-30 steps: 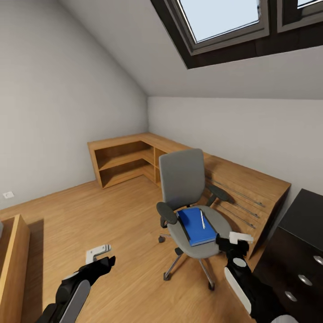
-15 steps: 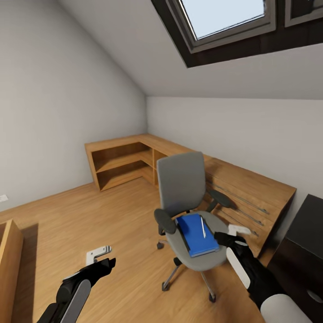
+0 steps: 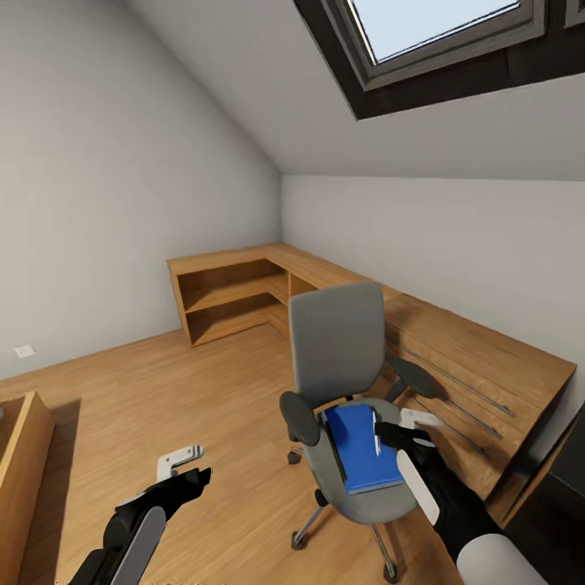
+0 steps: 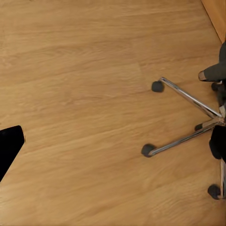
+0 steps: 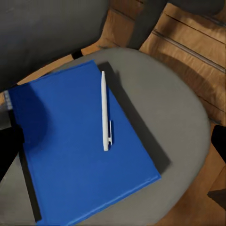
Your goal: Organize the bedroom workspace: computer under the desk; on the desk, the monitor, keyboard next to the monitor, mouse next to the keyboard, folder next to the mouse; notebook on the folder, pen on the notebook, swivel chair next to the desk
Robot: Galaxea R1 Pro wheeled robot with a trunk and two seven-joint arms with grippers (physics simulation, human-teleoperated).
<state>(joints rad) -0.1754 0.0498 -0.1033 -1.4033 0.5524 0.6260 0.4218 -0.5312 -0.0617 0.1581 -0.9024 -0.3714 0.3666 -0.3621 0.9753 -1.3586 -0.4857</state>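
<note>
Pen (image 5: 104, 110) on folder (image 5: 75, 146), on swivel chair (image 3: 341, 357)

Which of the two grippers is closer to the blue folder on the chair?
The right gripper: it reaches over the chair seat at the blue folder with the pen on it. The left gripper hangs apart over the floor.

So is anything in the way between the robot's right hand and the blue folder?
Nothing blocks it. The right gripper hovers by the blue folder on the swivel chair seat. The white pen lies on top of the folder and may roll if it is lifted.
</note>
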